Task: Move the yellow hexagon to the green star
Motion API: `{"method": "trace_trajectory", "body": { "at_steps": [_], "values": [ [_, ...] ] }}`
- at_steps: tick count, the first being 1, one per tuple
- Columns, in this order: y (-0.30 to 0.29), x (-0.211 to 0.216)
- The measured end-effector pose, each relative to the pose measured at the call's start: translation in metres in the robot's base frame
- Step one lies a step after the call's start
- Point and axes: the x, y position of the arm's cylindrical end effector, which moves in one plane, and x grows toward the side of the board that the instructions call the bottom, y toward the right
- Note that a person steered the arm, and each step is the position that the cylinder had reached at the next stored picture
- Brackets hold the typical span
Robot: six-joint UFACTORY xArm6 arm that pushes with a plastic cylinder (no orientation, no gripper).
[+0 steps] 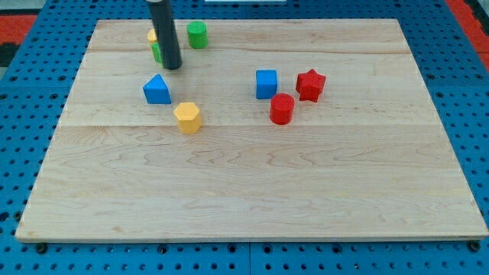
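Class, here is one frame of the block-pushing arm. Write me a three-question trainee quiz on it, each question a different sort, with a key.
1. True or false: my tip touches the yellow hexagon.
2. Which block lies nearest the red star? A blue cube B red cylinder C blue prism
3. Fill in: the rod partly hides a green block and a ____ one.

Key: 1 false; 2 B; 3 yellow.

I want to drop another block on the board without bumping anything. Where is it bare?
The whole stretch below the yellow hexagon and red cylinder is bare, as is the view's right beyond the red star. It is crowded at the top left, where my tip stands by a green block, above the blue block.
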Motion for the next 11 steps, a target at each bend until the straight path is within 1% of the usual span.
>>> {"method": "trace_trajectory", "body": {
  "at_steps": [1, 2, 3, 4, 5, 9, 11],
  "values": [
    [0.079, 0.067],
    [0.084, 0.151],
    [0.059, 0.174],
    [0.04, 0.134],
    [0.041, 0.122],
    [0.052, 0.129],
    [0.054, 0.139]
  ]
}}
